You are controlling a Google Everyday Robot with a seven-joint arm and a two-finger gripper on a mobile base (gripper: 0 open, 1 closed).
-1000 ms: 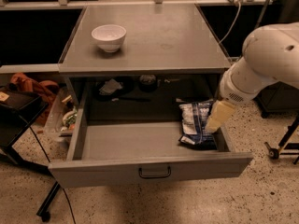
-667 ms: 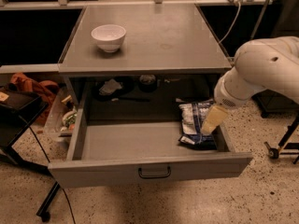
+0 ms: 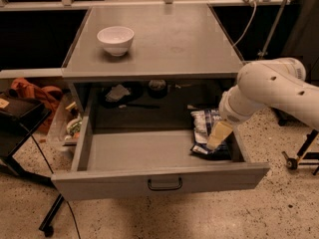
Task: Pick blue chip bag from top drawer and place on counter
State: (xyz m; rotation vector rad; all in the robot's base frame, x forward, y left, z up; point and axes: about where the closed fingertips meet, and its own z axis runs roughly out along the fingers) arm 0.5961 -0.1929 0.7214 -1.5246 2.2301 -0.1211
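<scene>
The gripper (image 3: 219, 135) hangs over the bag (image 3: 201, 124) in the drawer (image 3: 99, 181), hiding part of it; bag print unreadable. The arm (image 3: 271, 83) runs off the right edge.

Blue chip bag (image 3: 202, 126) lying in the pulled-out top drawer (image 3: 99, 180), under the counter (image 3: 169, 39).
The bag is glossy dark blue with white panels and lies flat on the drawer floor in the right front corner, against the right wall. The grey metal drawer stands wide open, its dark bar handle centred on the flat front. The counter above is smooth, grey and square. The gripper (image 3: 219, 135) hangs low over the bag's right half.
</scene>
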